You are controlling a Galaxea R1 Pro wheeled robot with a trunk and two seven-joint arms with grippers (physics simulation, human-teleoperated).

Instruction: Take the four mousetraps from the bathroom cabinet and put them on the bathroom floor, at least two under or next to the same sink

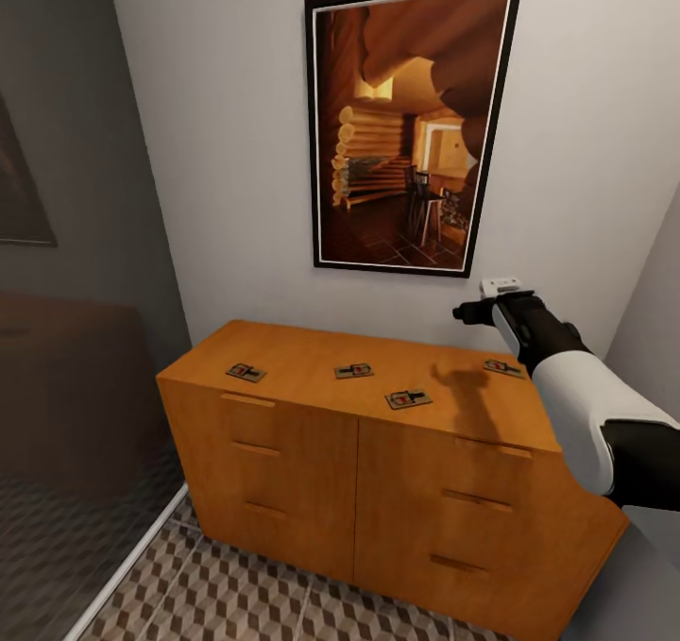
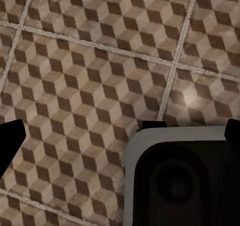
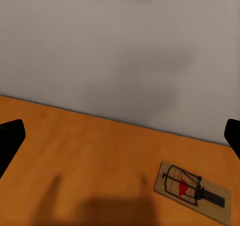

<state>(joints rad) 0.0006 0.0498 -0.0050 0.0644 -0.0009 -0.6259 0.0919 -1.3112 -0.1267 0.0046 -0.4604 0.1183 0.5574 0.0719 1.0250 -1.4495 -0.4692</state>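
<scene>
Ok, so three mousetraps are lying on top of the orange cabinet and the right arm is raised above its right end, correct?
Not quite: the head view shows four mousetraps on the cabinet, not three: one, a second, a third and a fourth by the wall. The right gripper is indeed raised above the right end.

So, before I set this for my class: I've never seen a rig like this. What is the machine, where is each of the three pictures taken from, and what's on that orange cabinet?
These are simulator renders of a wheeled robot with two arms. The head view looks down from its head. Its right arm reaches out above the orange-brown cabinet. On the cabinet top lie four mousetraps, none of them held. The right wrist view, taken from a camera by that gripper, shows one trap below open fingers. The left wrist view looks down at the cube-patterned bathroom floor; those fingers also stand apart, holding nothing.
</scene>
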